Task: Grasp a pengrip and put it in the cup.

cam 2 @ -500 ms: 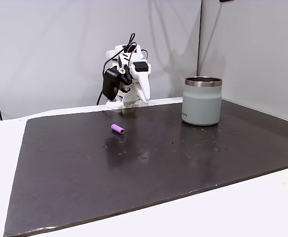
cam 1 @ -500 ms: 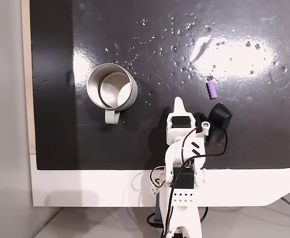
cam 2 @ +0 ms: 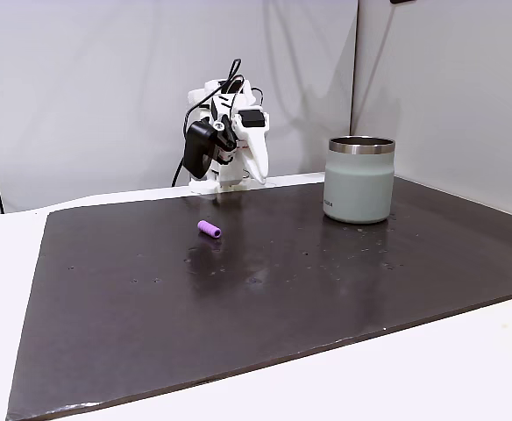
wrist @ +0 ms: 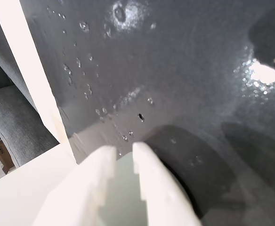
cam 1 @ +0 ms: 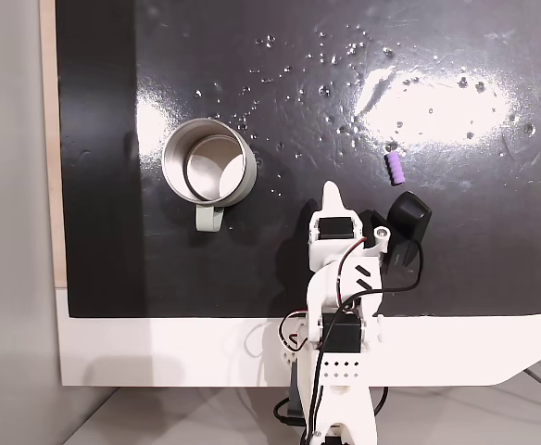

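Note:
The purple ribbed pengrip [cam 1: 396, 168] lies on the black mat, up and to the right of my gripper [cam 1: 332, 192] in a fixed view. It lies apart from the gripper, touching nothing [cam 2: 209, 230]. The silvery cup [cam 1: 209, 164] stands upright to the left, its pale handle [cam 1: 209, 219] towards the arm's side. It is the pale mug [cam 2: 359, 180] at the right of the mat. My gripper [cam 2: 258, 174] hangs folded near the arm's base. In the wrist view its white fingers [wrist: 142, 162] stand nearly together with nothing between them [wrist: 123, 149].
The black mat [cam 1: 493, 260] covers most of a white table [cam 1: 159, 352]. The black wrist camera [cam 1: 408, 221] and cables sit beside the gripper. Grey walls [cam 2: 81, 96] stand behind the arm. Bare mat stretches between the pengrip and the cup.
The wrist camera and gripper have shifted very slightly. The pengrip and the cup have not moved.

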Robot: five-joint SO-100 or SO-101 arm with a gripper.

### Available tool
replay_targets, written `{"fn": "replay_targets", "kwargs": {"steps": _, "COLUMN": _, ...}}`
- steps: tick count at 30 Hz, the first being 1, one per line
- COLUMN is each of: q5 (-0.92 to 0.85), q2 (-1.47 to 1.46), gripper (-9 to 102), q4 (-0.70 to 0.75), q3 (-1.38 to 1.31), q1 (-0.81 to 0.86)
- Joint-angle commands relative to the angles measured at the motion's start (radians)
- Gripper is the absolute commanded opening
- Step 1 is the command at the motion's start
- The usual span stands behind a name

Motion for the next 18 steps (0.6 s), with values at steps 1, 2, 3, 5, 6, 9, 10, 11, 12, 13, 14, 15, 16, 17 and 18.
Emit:
{"fn": "replay_targets", "kwargs": {"steps": 1, "q5": 0.008, "q2": 0.009, "gripper": 0, "q4": 0.009, "q3": -0.064, "q1": 0.012}}
{"fn": "replay_targets", "kwargs": {"steps": 2, "q5": 0.009, "q2": 0.009, "gripper": 0, "q4": 0.018, "q3": -0.098, "q1": 0.015}}
{"fn": "replay_targets", "kwargs": {"steps": 3, "q5": 0.009, "q2": 0.009, "gripper": 0, "q4": 0.032, "q3": -0.133, "q1": 0.015}}
{"fn": "replay_targets", "kwargs": {"steps": 5, "q5": 0.017, "q2": 0.009, "gripper": 0, "q4": 0.054, "q3": -0.206, "q1": 0.018}}
{"fn": "replay_targets", "kwargs": {"steps": 6, "q5": 0.025, "q2": -0.002, "gripper": 0, "q4": 0.064, "q3": -0.242, "q1": 0.025}}
{"fn": "replay_targets", "kwargs": {"steps": 9, "q5": 0.078, "q2": -0.132, "gripper": 0, "q4": 0.086, "q3": -0.371, "q1": 0.071}}
{"fn": "replay_targets", "kwargs": {"steps": 10, "q5": 0.101, "q2": -0.206, "gripper": 0, "q4": 0.094, "q3": -0.419, "q1": 0.091}}
{"fn": "replay_targets", "kwargs": {"steps": 11, "q5": 0.124, "q2": -0.278, "gripper": 0, "q4": 0.1, "q3": -0.466, "q1": 0.114}}
{"fn": "replay_targets", "kwargs": {"steps": 12, "q5": 0.143, "q2": -0.35, "gripper": 0, "q4": 0.104, "q3": -0.508, "q1": 0.135}}
{"fn": "replay_targets", "kwargs": {"steps": 13, "q5": 0.158, "q2": -0.417, "gripper": 0, "q4": 0.109, "q3": -0.549, "q1": 0.156}}
{"fn": "replay_targets", "kwargs": {"steps": 14, "q5": 0.17, "q2": -0.483, "gripper": 0, "q4": 0.123, "q3": -0.594, "q1": 0.175}}
{"fn": "replay_targets", "kwargs": {"steps": 15, "q5": 0.181, "q2": -0.543, "gripper": 0, "q4": 0.138, "q3": -0.638, "q1": 0.189}}
{"fn": "replay_targets", "kwargs": {"steps": 16, "q5": 0.196, "q2": -0.597, "gripper": 0, "q4": 0.155, "q3": -0.683, "q1": 0.202}}
{"fn": "replay_targets", "kwargs": {"steps": 17, "q5": 0.207, "q2": -0.649, "gripper": 0, "q4": 0.173, "q3": -0.727, "q1": 0.218}}
{"fn": "replay_targets", "kwargs": {"steps": 18, "q5": 0.216, "q2": -0.698, "gripper": 0, "q4": 0.196, "q3": -0.778, "q1": 0.23}}
